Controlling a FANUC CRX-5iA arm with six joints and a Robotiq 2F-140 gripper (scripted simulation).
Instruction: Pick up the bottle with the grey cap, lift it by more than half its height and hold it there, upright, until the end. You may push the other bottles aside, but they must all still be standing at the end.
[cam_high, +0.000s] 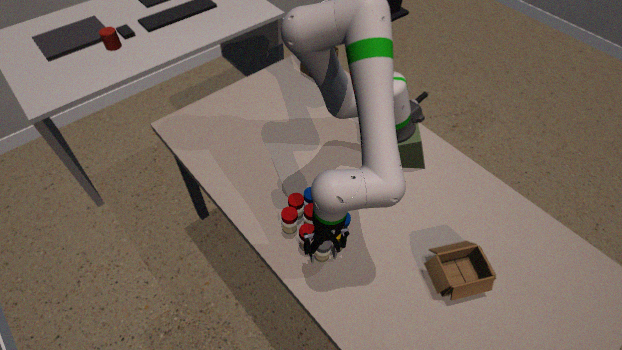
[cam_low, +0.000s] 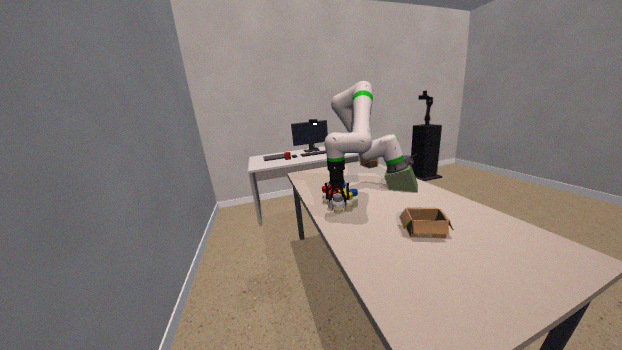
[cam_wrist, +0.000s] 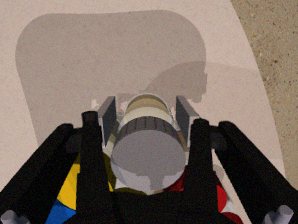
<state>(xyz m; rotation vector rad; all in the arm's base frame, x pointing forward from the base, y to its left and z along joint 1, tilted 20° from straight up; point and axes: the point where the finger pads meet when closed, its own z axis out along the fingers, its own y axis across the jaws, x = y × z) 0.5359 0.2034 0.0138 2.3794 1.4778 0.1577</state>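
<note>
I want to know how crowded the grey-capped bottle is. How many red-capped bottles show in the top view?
4. All left of the gripper: farthest back, left edge, one tucked against the wrist, nearest the fingers. The arm may hide others.
</note>
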